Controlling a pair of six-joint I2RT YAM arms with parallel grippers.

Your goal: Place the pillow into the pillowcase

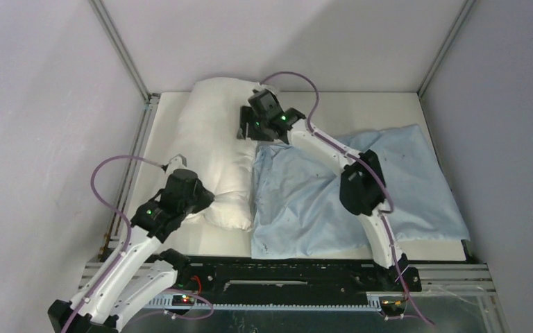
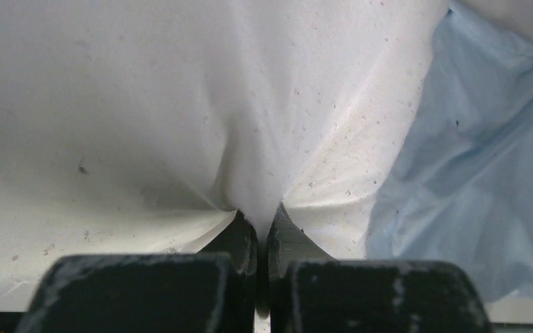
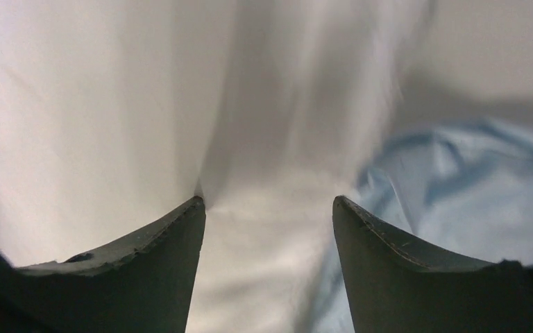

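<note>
One pillow fold tight in the left end effector (right end effector spread, against pillow).

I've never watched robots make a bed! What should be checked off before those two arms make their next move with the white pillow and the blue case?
1. Left gripper holding the pillow: ok, shut on a fold at its near end.
2. Right gripper holding it too: not ok, jaws open with the far end's fabric between them.
3. Pillow inside the pillowcase: not ok, it lies alongside, touching the left edge.
4. Pillowcase mouth open: cannot tell, no opening shows.
</note>
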